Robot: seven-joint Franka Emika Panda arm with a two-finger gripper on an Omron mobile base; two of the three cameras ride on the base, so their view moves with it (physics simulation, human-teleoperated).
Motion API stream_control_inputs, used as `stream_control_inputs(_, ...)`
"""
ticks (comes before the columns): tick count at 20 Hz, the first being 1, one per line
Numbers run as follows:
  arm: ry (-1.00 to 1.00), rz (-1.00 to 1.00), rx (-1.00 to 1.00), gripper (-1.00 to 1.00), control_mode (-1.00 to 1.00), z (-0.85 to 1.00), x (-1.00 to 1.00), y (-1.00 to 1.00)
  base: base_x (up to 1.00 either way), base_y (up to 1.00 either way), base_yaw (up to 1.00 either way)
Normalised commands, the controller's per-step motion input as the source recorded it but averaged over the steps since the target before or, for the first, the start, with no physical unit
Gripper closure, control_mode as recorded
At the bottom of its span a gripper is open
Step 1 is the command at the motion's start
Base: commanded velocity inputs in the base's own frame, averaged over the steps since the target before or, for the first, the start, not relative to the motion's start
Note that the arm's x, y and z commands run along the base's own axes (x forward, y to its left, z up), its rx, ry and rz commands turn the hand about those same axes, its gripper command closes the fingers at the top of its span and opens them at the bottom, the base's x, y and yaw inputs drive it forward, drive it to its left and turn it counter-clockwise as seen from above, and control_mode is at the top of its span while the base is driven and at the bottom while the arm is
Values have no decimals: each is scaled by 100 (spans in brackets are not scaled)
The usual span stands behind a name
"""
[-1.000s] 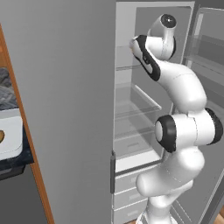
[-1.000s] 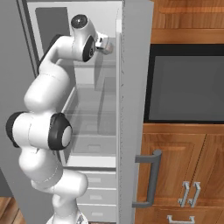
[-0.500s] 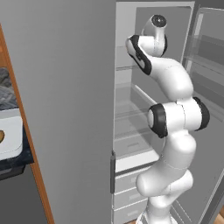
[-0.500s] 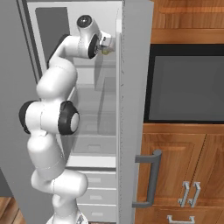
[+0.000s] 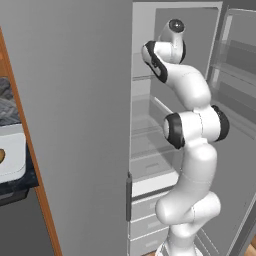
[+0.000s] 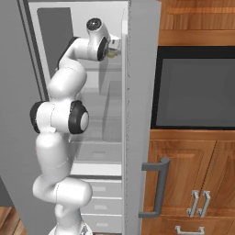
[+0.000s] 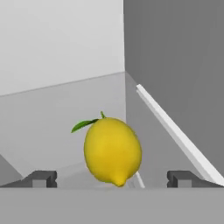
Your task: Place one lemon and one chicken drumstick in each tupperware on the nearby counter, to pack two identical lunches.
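Observation:
A yellow lemon with a green leaf lies on a pale fridge shelf, close in front of my hand. My gripper is open, its two dark fingertips standing wide on either side of the lemon without touching it. From the right base view, the hand is up at the fridge's top shelf, with a speck of yellow lemon by it. A pale tupperware sits on the black counter at the far left. I cannot tell whether the brown bit at its cut-off edge is a chicken drumstick.
The open fridge door stands close on the arm's right, with the fridge's other open grey door on its left. Glass shelves and white drawers lie below the hand. Wooden cabinets and a dark oven front are to the right.
The arm has swung further into the fridge, its elbow shifting left and the hand moving deeper over the top shelf. The jaws have stayed open.

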Motion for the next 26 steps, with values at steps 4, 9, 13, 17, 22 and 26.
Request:
stream_control_inputs(4,0,0,0,-100,-100,-13,49,0,0,0,0)
stream_control_inputs(9,0,0,0,-100,-100,-11,38,-1,0,0,0)
stream_control_inputs(13,0,0,0,100,-100,-10,3,0,0,0,0)
stream_control_inputs(17,0,0,0,100,-100,0,0,0,0,0,0)
stream_control_inputs(22,0,0,0,100,-100,-1,-17,12,0,0,0)
stream_control_inputs(26,0,0,0,100,-100,-14,-79,56,0,0,0)
